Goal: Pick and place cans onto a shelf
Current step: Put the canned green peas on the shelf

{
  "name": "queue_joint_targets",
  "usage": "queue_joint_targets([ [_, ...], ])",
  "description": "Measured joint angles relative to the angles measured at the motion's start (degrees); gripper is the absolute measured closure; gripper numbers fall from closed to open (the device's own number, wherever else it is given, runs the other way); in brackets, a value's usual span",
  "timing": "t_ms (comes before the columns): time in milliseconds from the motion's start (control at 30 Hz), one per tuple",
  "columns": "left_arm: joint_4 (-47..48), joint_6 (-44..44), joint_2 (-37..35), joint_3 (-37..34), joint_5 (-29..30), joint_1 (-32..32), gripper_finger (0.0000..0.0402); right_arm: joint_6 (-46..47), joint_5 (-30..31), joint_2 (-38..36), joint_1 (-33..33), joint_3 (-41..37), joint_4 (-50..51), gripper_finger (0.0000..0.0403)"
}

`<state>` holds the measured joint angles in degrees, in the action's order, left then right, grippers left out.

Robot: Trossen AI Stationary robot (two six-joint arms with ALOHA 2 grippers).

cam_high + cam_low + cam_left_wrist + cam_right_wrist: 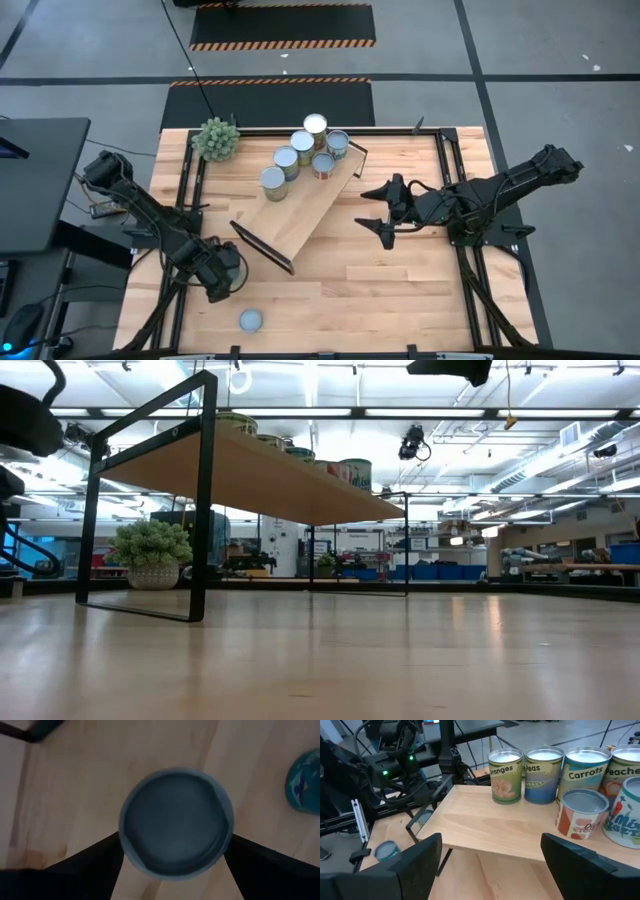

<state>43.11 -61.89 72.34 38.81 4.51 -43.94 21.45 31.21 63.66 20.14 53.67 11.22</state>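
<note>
Two cans are found off the shelf, both near the tabletop's (400,290) near-left corner. One can (175,822) is straddled by the left gripper (222,282). The fingers (90,865) are spread wide to either side of the can's bluish-grey top and set close against its rim. A firm squeeze is not shown, and no label can be read on it from above. The other loose can (250,320) is stood just beside it, nearer the tabletop's near edge.

The pick-up step is judged to be in hand. Next, the fingers would need to be closed on the can, and the can raised well clear of the board before being carried over to bare wood.

The shelf (300,215) is laid diagonally across the middle of the tabletop. Six cans are grouped at its far end, while its near end is left bare. Labels can be read in the right wrist view: "Oranges" (506,775), then a part-hidden word taken for "Peas" (543,775), then "Carrots" (585,772), then "Peaches" (625,770), cut off at the picture's edge. On a red-and-white can (580,815) in front, the print cannot be made out.

The right gripper (375,213) is held toward the tabletop's right edge, aimed at the shelf, its fingers spread and nothing carried between them.
</note>
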Motion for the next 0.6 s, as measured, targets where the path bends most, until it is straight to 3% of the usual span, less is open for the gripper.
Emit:
queue_joint_targets([
  [267, -1.76, 0.18, 0.46, -0.01, 5.96, -0.11, 0.0067, -0.13, 0.71, 0.00, 0.00, 0.01, 0.00, 0.0056],
  [600, -3.10, 1.05, 0.46, -0.02, 6.19, 0.03, 0.0084, -0.15, 0.71, 0.02, -0.02, 0.02, 0.02, 0.0056],
])
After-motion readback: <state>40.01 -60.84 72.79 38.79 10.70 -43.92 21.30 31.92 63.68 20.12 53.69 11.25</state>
